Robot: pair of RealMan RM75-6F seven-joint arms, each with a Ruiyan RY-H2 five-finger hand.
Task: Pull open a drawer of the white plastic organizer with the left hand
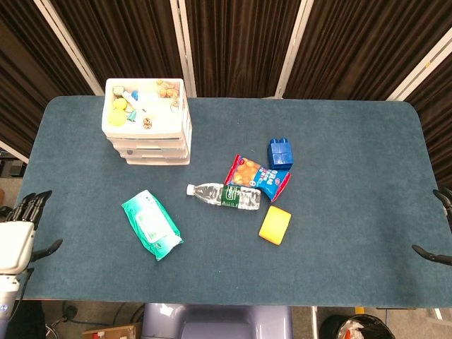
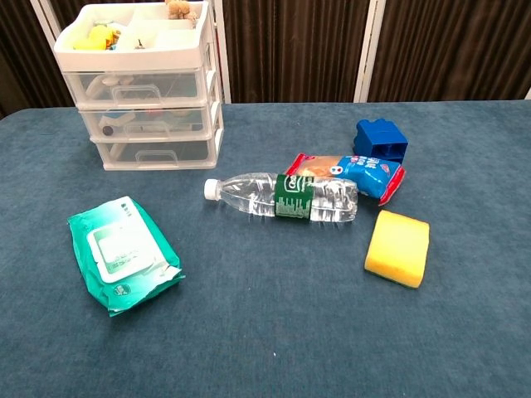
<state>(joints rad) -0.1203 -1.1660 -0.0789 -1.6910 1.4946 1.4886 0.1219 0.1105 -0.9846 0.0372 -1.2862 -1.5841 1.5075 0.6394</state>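
The white plastic organizer (image 1: 147,129) (image 2: 143,83) stands at the table's far left with its three clear-fronted drawers pushed in and small items in its open top tray. My left hand (image 1: 20,229) hangs over the table's left edge in the head view, fingers apart and holding nothing, far from the organizer. Only dark fingertips of my right hand (image 1: 438,226) show at the right edge of the head view, spread and holding nothing. Neither hand appears in the chest view.
A green wet-wipes pack (image 1: 151,224) (image 2: 122,253) lies in front of the organizer. A water bottle (image 1: 224,195) (image 2: 284,196), a snack bag (image 1: 257,176), a blue block (image 1: 280,152) and a yellow sponge (image 1: 275,224) lie mid-table.
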